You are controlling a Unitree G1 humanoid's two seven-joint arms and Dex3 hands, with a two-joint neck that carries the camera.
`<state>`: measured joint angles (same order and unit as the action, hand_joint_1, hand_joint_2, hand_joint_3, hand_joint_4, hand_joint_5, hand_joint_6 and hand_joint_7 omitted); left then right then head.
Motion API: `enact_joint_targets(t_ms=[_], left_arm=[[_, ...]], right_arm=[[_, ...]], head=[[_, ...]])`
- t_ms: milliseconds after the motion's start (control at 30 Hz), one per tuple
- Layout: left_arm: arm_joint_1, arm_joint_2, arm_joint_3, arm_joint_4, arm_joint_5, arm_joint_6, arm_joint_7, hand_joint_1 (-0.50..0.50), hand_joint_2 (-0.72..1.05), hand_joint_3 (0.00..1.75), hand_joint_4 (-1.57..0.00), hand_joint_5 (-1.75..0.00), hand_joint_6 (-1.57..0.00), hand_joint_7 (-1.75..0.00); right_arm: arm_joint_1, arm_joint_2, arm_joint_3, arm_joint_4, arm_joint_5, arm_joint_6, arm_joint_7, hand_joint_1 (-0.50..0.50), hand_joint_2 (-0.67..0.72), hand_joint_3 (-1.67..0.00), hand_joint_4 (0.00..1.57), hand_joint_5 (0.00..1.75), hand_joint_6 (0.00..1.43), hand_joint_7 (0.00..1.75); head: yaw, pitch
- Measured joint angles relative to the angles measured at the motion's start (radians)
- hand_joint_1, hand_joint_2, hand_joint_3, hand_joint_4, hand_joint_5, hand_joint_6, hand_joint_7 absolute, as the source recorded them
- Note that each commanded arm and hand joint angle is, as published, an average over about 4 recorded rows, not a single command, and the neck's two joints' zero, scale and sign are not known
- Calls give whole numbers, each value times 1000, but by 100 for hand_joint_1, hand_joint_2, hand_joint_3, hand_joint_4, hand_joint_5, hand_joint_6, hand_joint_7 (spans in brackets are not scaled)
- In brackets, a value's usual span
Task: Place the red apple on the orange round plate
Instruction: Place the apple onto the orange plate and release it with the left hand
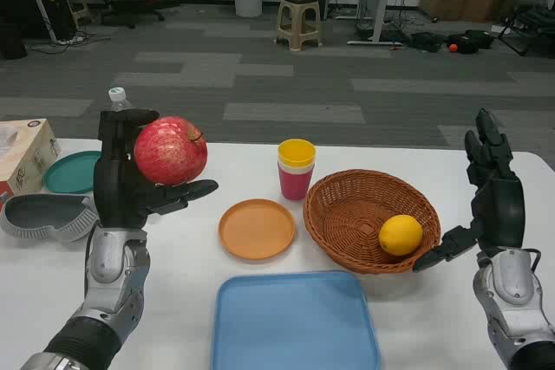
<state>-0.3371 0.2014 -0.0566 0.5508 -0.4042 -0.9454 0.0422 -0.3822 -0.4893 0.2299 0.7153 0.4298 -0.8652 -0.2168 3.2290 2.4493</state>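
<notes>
White table (173,288) under a carpeted room. Nearest, a blue tray (295,322) sits just in front of the orange round plate (257,229). Left of the plate, the raised left hand (130,181) grips the red apple (171,151) above the tabletop. Right of the plate, beyond a wicker basket (347,205) holding a lemon (401,235), the right hand (490,201) stands empty, fingers spread. Stacked cups (297,169) sit behind the plate.

Lemon (401,234) in wicker basket (347,201); stacked cups (296,168); blue tray (295,322).
</notes>
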Motion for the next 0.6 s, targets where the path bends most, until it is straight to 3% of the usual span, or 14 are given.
enact_joint_targets(t_ms=[233,600], left_arm=[[-24,-44,-137,59,-43,-35,-2,50,52,9,-45,-175,-33,-168],[-24,-12,-139,58,-58,-35,-2,50,52,9,-45,-175,-34,-168]], right_arm=[[5,12,-4,-36,-2,-12,-10,21,72,0,0,0,0,0],[6,41,-10,-37,-2,-18,-10,21,72,0,0,0,0,0]], head=[[8,18],[13,24]])
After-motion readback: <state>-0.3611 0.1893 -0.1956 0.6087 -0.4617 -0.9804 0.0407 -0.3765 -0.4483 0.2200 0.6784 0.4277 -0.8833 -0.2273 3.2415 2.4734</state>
